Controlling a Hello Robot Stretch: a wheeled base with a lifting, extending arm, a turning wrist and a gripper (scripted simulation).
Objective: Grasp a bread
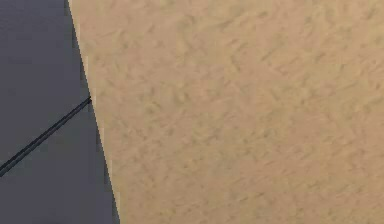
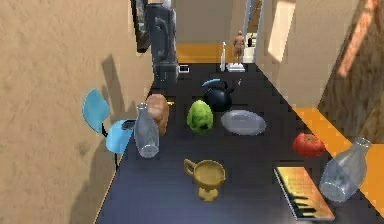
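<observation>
One long dark table (image 2: 250, 160) runs up the arm side view. Bread (image 2: 159, 107), a brown loaf, sits left of centre by the table's left edge, just above a clear bottle (image 2: 146, 135) and left of a green lump (image 2: 199, 116) (too blurred to name). Farther right are a black kettle (image 2: 217, 96), grey plate (image 2: 243, 122) and red tomato (image 2: 309, 144). A gold cup (image 2: 208, 178) stands lower centre. Whether the gripper's jaws grip anything, I cannot tell.

Glass bottle (image 2: 146, 132) close against brown loaf (image 2: 158, 108), green object (image 2: 200, 116) just beside, bare tabletop (image 2: 150, 192) left of gold cup (image 2: 208, 178)
</observation>
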